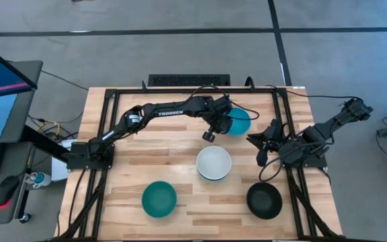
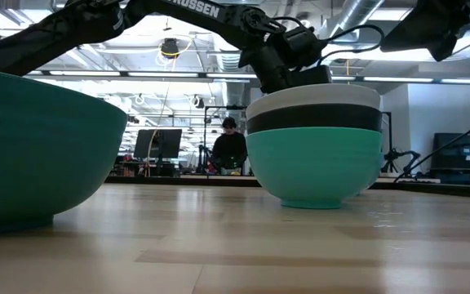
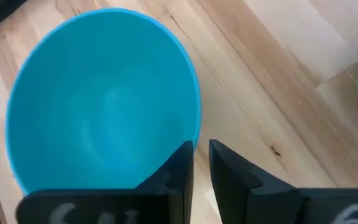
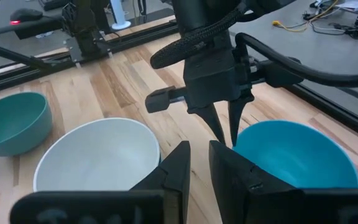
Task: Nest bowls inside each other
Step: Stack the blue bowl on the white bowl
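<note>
Left pincer on the blue bowl's rim, right pincer waiting beside it.

Your left pincer [image 1: 215, 128] hangs at the near rim of the cyan-blue bowl [image 1: 237, 122], fingers [image 4: 224, 127] narrowly apart, straddling the rim; you cannot tell if they pinch it yet. Your right pincer [image 1: 259, 142] sits just right of that bowl, fingers [image 4: 178, 168] slightly apart, holding nothing. The white bowl [image 1: 213, 163] stands mid-table, topping a stack over a black bowl [image 2: 313, 118] and a turquoise one [image 2: 313, 167]. The teal bowl [image 1: 159, 199] is front-left, the lone black bowl [image 1: 264, 200] front-right, all mouth-up and well apart, with bare wood between them. The table [image 1: 133, 154] is pale planks inside a black frame. Behind it is an open workshop where a person [image 2: 229, 149] sits at a desk.
</note>
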Motion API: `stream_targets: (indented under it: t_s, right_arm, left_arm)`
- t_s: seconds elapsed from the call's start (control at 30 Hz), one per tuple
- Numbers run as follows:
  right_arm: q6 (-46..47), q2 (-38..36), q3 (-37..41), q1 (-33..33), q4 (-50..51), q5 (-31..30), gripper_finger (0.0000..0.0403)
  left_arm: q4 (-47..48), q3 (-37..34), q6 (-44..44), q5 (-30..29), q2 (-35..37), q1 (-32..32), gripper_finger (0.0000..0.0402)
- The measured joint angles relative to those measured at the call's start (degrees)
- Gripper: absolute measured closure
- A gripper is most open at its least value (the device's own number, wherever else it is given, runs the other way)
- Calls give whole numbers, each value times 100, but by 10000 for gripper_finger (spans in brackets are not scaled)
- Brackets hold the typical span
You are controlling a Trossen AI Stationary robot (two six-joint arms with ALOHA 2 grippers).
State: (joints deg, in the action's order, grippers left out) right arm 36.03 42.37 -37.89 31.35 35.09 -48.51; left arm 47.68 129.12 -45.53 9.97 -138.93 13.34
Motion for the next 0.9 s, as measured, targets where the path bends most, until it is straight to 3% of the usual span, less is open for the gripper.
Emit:
stream_targets:
  t_s: [0.2,0.47,0.63,0.83,0.9]
  right_arm:
    - [0,0,1,0,-1,0,321]
    - [0,0,2,0,-15,0,321]
    - [0,-4,2,1,-118,0,321]
    - [-15,2,4,0,-85,2,321]
    - [-27,-4,4,0,-77,-2,321]
  left_arm:
    - [21,0,-40,-14,0,0,353]
    - [20,0,-101,-21,0,4,315]
    - [-78,11,-355,-296,-363,3,300]
    - [-107,9,-423,-432,-638,-136,303]
    - [-246,9,-505,-740,-638,-221,316]
